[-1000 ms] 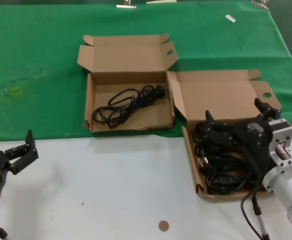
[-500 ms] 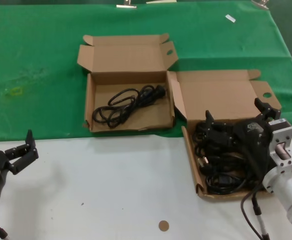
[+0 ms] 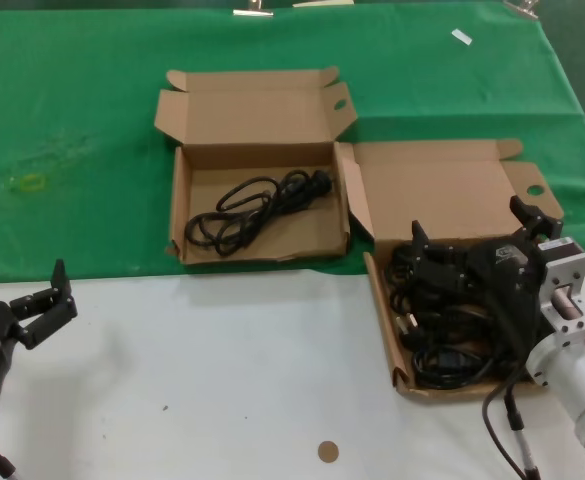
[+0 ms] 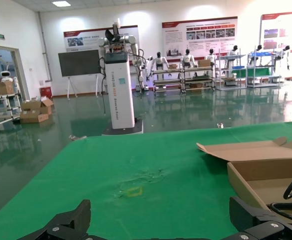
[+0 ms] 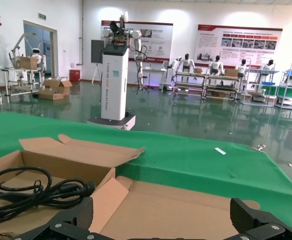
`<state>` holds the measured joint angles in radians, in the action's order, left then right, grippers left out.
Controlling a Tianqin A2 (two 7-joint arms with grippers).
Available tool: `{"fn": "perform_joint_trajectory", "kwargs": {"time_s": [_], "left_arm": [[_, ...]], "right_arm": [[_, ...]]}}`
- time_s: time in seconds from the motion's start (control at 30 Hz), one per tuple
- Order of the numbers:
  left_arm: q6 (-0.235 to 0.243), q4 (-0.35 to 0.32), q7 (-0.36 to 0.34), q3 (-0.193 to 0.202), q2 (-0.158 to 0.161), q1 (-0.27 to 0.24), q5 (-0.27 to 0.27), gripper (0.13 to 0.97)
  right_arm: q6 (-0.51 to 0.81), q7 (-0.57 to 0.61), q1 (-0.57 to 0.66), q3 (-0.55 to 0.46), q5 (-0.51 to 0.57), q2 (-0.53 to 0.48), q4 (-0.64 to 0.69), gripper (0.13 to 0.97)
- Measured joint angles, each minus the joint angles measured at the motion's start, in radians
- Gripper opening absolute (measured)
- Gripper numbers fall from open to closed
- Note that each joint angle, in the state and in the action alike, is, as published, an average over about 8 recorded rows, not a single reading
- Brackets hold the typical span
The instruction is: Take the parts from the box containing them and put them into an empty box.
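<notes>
From the head view, the right claw (image 3: 469,240) hung spread wide just over the heap of power cords (image 3: 442,325) in the source box (image 3: 427,185), which sat at the robot's right where the green cloth (image 3: 72,120) met the white worktop (image 3: 222,370). One cord (image 3: 257,205) already lay in the receiving box (image 3: 247,130) to its left (so that box was no longer empty). The left claw (image 3: 47,300) waited released, low over the worktop, well apart from both boxes.

From the left wrist view, its two fingers (image 4: 61,227) stood apart with nothing between.

From the right wrist view, the finger tips (image 5: 258,220) likewise stood wide and bare, with the delivered cord beyond them.

The right claw was holding still; next, the claw would need to drop onto one bundle and clench without snagging its neighbours.
</notes>
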<state>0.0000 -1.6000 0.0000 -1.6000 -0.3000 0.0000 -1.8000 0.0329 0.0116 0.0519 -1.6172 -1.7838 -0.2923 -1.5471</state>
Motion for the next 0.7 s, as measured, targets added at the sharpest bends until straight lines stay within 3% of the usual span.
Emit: {"fn": "perform_joint_trajectory", "kwargs": {"time_s": [0.7], "left_arm": [[0.0, 0.0, 0.0, 0.0, 0.0, 0.0, 0.0, 0.966]], "right_arm": [[0.0, 0.0, 0.0, 0.0, 0.0, 0.0, 0.0, 0.966]]}}
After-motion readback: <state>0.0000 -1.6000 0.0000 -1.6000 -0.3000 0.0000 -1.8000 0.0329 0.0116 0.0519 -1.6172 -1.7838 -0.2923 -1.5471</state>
